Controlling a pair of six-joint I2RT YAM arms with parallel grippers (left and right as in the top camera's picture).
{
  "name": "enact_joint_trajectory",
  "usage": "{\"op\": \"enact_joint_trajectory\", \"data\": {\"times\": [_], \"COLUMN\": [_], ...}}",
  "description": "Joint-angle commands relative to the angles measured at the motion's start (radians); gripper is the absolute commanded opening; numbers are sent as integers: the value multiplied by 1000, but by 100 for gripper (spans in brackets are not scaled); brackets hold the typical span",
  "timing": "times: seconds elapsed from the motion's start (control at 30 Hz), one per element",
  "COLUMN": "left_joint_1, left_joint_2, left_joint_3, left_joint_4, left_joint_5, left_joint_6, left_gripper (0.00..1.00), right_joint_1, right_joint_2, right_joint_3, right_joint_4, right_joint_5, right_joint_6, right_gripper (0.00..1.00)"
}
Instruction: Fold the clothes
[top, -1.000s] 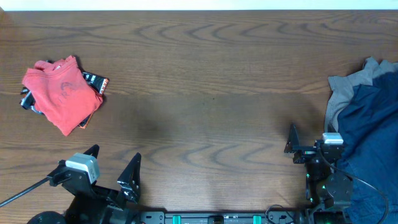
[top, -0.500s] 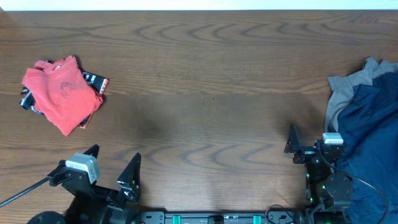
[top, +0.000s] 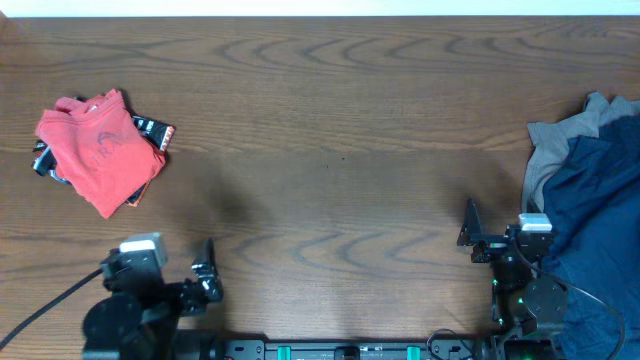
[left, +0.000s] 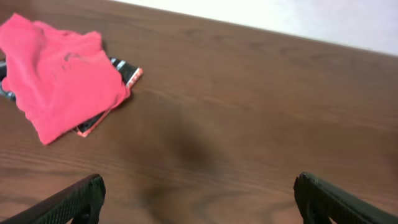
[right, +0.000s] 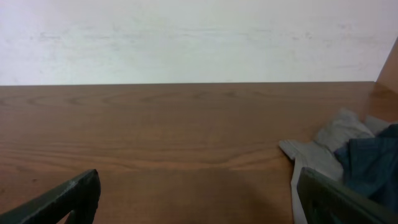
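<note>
A folded coral-red T-shirt (top: 100, 150) lies at the table's left, on top of a dark printed garment (top: 152, 130). Both also show in the left wrist view, the red shirt (left: 62, 81) at upper left over the dark garment (left: 121, 71). A crumpled grey garment (top: 555, 150) and a navy-blue one (top: 600, 220) lie heaped at the right edge. The right wrist view shows the grey (right: 329, 146) and the navy (right: 367, 162) at its right. My left gripper (top: 180, 285) (left: 199, 199) is open and empty near the front edge. My right gripper (top: 500, 240) (right: 199, 202) is open and empty beside the navy heap.
The wooden table (top: 330, 150) stretches between the two piles. A pale wall (right: 186, 37) stands behind its far edge. The arm bases sit along the front edge.
My left arm has turned and shifted, so its gripper now faces more toward the red shirt. The right arm and the clothes have not moved.
</note>
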Motion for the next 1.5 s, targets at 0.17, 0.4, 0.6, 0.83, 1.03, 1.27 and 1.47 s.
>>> {"op": "enact_joint_trajectory", "data": {"times": [0.17,0.4,0.6,0.83,1.03,1.27,1.47], "left_joint_1": [40,48,48,48,48,48,48], "left_joint_2": [-201,-221,-221,-222,-222,-222,-220], "left_joint_3": [-340,-534,-668,-749,-749,-749,-749], "left_joint_4": [294,596,827,904,861,861,861], "left_joint_5": [-19,-31,-57,-59,-60,-60,-60], "left_joint_6": [85,85,85,85,85,85,85], "left_gripper": [98,98,98,98,98,98,98], "right_joint_1": [11,11,11,11,11,11,11], "right_joint_2": [-6,-6,-6,-6,-6,-6,-6], "right_joint_3": [-1,-1,-1,-1,-1,-1,-1], "right_joint_4": [-4,-4,-4,-4,-4,-4,-4], "right_joint_5": [-11,-11,-11,-11,-11,-11,-11], "right_joint_6": [-14,-14,-14,-14,-14,-14,-14], "right_gripper": [99,99,99,99,99,99,99]}}
